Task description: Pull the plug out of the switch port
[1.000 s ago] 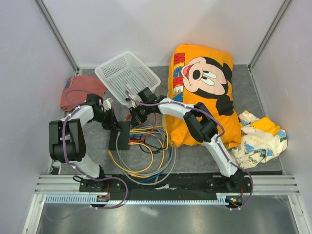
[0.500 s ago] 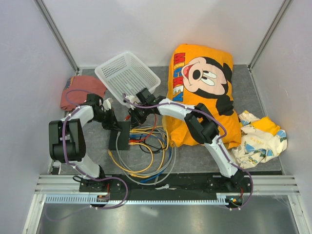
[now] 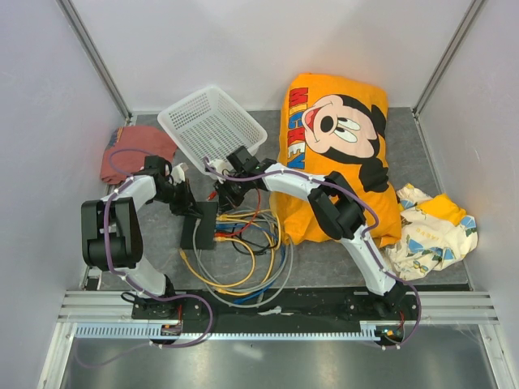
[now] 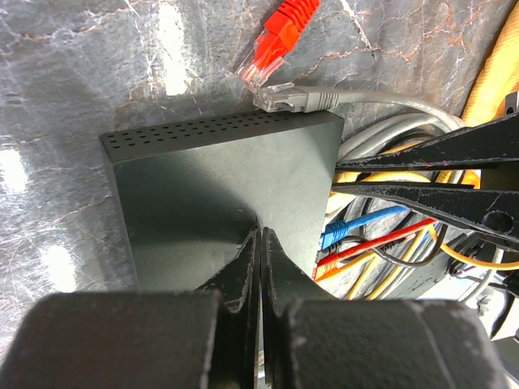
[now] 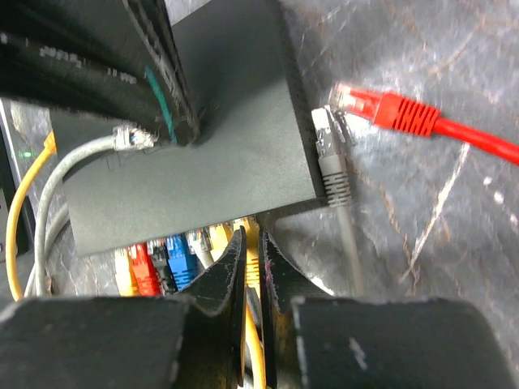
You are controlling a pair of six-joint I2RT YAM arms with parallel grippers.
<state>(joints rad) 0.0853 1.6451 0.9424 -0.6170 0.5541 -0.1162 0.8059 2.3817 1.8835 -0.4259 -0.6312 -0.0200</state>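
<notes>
The switch [image 3: 199, 225] lies flat on the grey table [image 3: 308, 261], left of the middle and just nearer than the white basket [image 3: 211, 121]. Its sockets face right into a tangle of coloured cables [image 3: 243, 253]. The left gripper [image 4: 259, 235] is closed tight, tips pressed down on the switch's top. The right gripper [image 5: 250, 240] reaches in from the right, jaws pinched narrow round a yellow plug [image 5: 250, 253] at the socket row. A red plug [image 5: 381, 105] and a grey plug [image 5: 332, 150] lie loose by the switch's far end.
</notes>
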